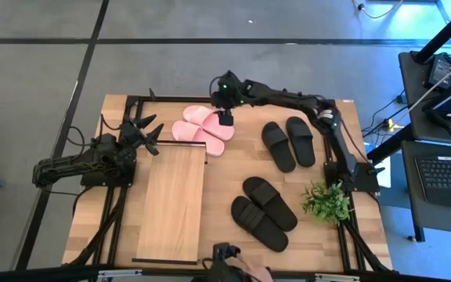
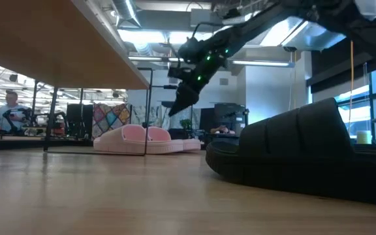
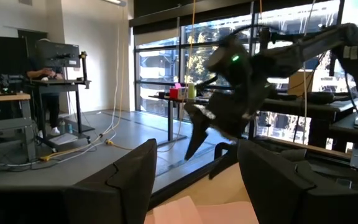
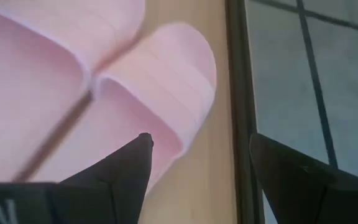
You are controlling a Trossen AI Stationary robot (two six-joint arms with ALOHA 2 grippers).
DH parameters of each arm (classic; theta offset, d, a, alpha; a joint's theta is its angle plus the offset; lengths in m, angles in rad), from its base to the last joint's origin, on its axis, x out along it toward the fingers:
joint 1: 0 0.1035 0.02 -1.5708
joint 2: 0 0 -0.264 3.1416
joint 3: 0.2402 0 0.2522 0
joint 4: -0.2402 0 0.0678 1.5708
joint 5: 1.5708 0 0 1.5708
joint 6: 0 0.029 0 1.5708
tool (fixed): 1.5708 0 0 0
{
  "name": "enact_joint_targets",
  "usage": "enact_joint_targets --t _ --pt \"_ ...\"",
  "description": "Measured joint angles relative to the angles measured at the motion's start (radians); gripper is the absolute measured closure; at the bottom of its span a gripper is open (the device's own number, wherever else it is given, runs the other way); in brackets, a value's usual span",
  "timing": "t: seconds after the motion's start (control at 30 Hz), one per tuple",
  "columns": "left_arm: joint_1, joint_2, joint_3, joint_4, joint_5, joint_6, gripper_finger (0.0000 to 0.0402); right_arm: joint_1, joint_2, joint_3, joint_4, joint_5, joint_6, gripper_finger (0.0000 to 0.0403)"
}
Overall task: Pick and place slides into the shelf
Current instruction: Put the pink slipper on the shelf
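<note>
You see one pale pink pair of slides [image 1: 202,128], two matte black pairs [image 1: 288,142], a light-wood shelf [image 1: 171,202] and a green plant [image 1: 327,200].

Place: robotics lab in an open office-like hall.
Bench [image 1: 366,235]: wooden top on a black frame, two dark arms mounted at its sides.
Floor [image 1: 45,70]: grey, marked with dark tape lines.
Side desk: laptop [image 1: 449,180] and cables beside the bench.
Background: person [image 2: 8,111] seated at monitors, exposed ceiling ducts [image 2: 155,49], tall windows [image 3: 166,68].
</note>
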Motion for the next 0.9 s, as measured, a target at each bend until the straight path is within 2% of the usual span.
enact_joint_targets --t 0.1,0.3,0.43,0.9 --pt "0.0 0.0 0.0 0.0 0.0 0.0 0.0185 -0.009 0.052 0.05 -0.019 -0.012 0.001 0.0134" --pt "0.0 0.0 0.0 0.0 0.0 0.0 0.0185 -0.008 0.136 0.125 -0.087 -0.118 0.004 0.0134" --pt "0.0 0.0 0.0 0.0 0.0 0.0 0.0185 -0.008 0.166 0.167 -0.098 -0.126 0.026 0.0134" --pt "0.0 0.0 0.0 0.0 -0.001 0.0 0.0185 -0.009 0.231 0.176 -0.078 -0.125 0.09 0.0143"
